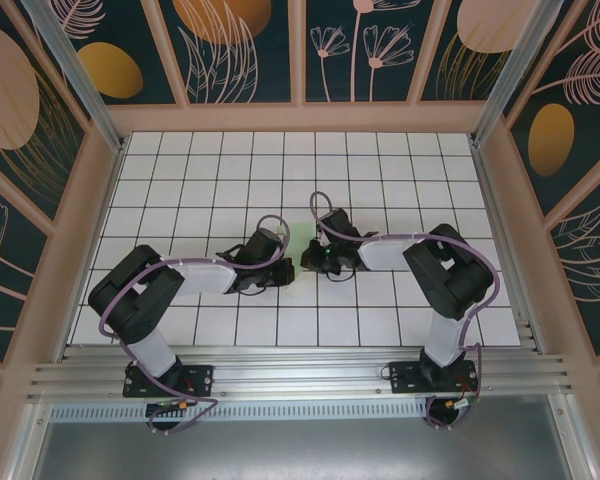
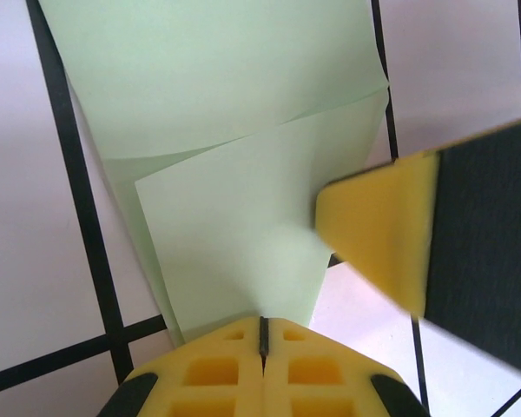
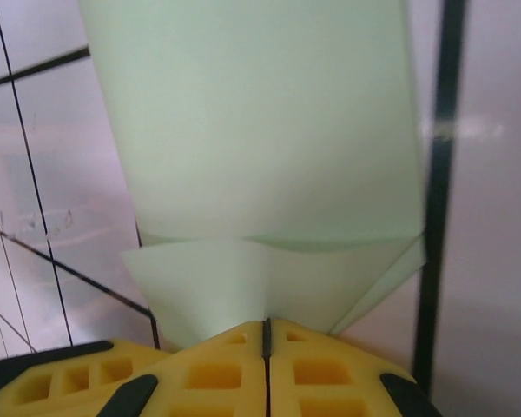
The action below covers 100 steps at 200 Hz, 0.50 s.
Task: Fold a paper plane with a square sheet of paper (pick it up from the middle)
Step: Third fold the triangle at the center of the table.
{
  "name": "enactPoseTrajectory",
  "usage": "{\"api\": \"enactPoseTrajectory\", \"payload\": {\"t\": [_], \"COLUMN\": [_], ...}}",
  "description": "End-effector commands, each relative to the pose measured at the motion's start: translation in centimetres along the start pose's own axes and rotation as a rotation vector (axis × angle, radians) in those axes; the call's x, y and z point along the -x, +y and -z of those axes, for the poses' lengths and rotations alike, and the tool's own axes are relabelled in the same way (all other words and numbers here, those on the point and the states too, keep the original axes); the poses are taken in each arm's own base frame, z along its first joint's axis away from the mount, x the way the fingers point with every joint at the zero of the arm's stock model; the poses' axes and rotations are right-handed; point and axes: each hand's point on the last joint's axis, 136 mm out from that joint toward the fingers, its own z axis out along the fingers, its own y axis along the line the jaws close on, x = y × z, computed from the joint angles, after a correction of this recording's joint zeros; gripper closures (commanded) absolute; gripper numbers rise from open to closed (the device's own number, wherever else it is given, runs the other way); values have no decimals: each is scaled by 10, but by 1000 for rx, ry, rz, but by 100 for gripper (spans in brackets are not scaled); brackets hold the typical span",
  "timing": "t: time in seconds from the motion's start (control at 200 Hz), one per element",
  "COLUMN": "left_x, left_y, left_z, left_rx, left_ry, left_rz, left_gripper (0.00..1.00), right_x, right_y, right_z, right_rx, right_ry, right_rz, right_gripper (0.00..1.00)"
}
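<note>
Paper (image 2: 234,113), pale green and creased, edge tight in shut left tool (image 2: 262,328), shut right tool (image 3: 266,330) pressing on top.

My right gripper (image 3: 267,340), yellow jaws pressed together on the pale green sheet of paper (image 3: 260,130) — the sheet rises above the gripper, with folded flaps crossing just above it; white grid tiles (image 3: 495,261) lie either side of the gripper.

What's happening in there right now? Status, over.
Left end effector shut on green paper. Right end effector shut, pressing on it. Paper part-folded. Nothing blocking.
</note>
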Motion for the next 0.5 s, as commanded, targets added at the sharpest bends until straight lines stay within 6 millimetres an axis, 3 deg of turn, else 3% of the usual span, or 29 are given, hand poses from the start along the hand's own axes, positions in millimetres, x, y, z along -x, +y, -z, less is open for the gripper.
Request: {"api": "enactPoseTrajectory", "payload": {"t": [0.0,0.25,0.36,0.395,0.495], "left_x": [-36,-40,-40,-40,-39], "left_y": [46,48,47,47,44], "left_z": [-4,-4,-4,-4,-3], "left_rx": [157,158,154,152,141], "left_ry": [105,114,114,113,108], "left_rz": [2,-5,-9,-8,-8], "left_gripper": [100,100,100,100,100], "right_x": [23,45,46,57,61], "right_y": [-14,-29,-27,-34,-23], "right_z": [0,3,2,8,15], "right_rx": [-31,-48,-39,-39,-8], "right_ry": [-46,-75,-73,-92,-103], "right_rz": [-16,-54,-50,-73,-50], "right_gripper": [91,90,90,90,89]}}
